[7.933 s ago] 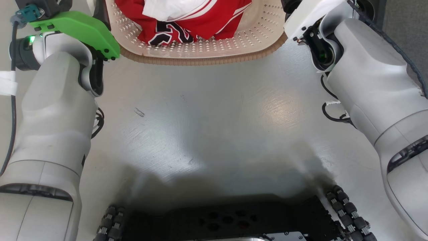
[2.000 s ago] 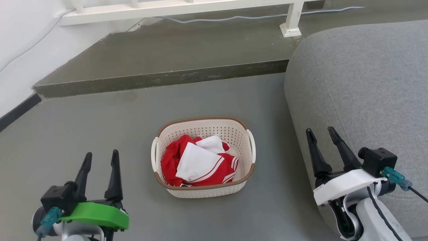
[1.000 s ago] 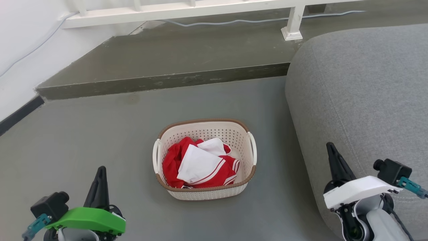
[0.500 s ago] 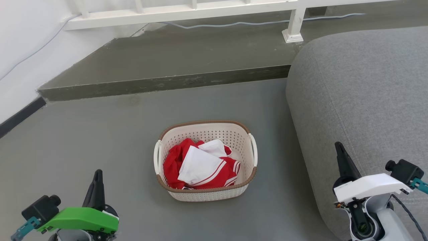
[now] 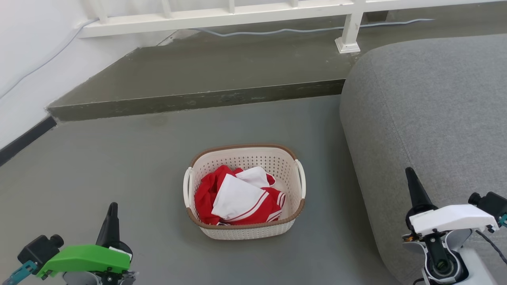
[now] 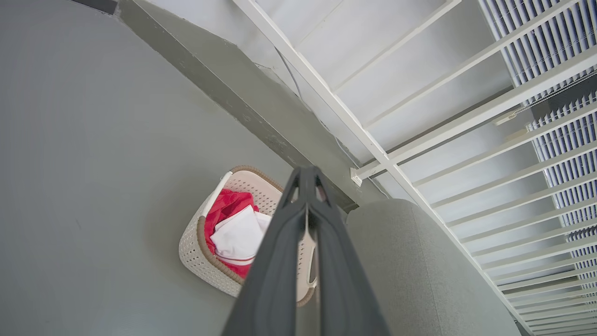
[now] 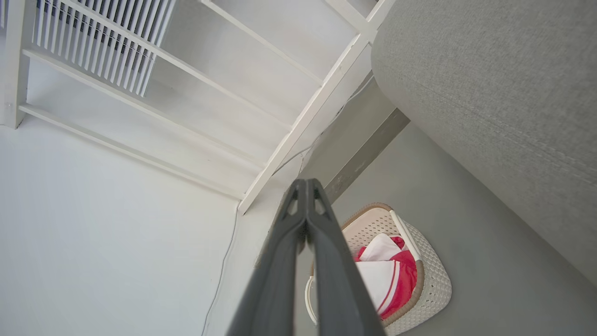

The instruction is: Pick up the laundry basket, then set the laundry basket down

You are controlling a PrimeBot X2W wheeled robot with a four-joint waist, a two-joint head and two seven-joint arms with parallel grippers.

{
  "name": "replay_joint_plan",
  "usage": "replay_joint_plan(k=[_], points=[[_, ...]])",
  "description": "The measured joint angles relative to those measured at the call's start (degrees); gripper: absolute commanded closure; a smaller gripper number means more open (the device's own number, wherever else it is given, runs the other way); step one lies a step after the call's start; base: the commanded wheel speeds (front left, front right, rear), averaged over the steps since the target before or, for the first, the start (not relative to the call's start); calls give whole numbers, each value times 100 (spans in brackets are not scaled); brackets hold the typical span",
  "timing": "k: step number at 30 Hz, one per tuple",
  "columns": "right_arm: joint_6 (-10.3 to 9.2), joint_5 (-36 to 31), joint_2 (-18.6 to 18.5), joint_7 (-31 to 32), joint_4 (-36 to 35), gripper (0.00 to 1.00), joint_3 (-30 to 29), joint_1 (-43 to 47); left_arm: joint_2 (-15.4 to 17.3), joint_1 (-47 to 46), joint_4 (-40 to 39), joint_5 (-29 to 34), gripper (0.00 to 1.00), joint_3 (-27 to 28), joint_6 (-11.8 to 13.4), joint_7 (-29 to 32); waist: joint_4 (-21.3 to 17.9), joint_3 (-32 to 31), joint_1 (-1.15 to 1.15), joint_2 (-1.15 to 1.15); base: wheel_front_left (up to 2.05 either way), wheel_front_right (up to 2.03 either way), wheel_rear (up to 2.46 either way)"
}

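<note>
Both sets of jaws, standing apart two seconds earlier, are now pressing together while the arms are drawing back. Left gripper (image 5: 112, 208) is hanging empty, well apart from the laundry basket (image 5: 245, 227), which is sitting upright on the grey floor (image 5: 119, 158), holding red-and-white clothing (image 5: 237, 196); right gripper (image 5: 410, 172), likewise pressed together and empty, is hovering before the grey sofa (image 5: 427, 111). Arms are probably retiring because the basket is already set down.
</note>
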Motion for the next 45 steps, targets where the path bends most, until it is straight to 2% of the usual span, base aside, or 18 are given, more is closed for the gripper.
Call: replay_joint_plan(k=[45], points=[[138,3160,52,831,18,100,-861,-127,10,-255,138,-3172,100,412,-53,926,63,-146,0,0,0,0,0]])
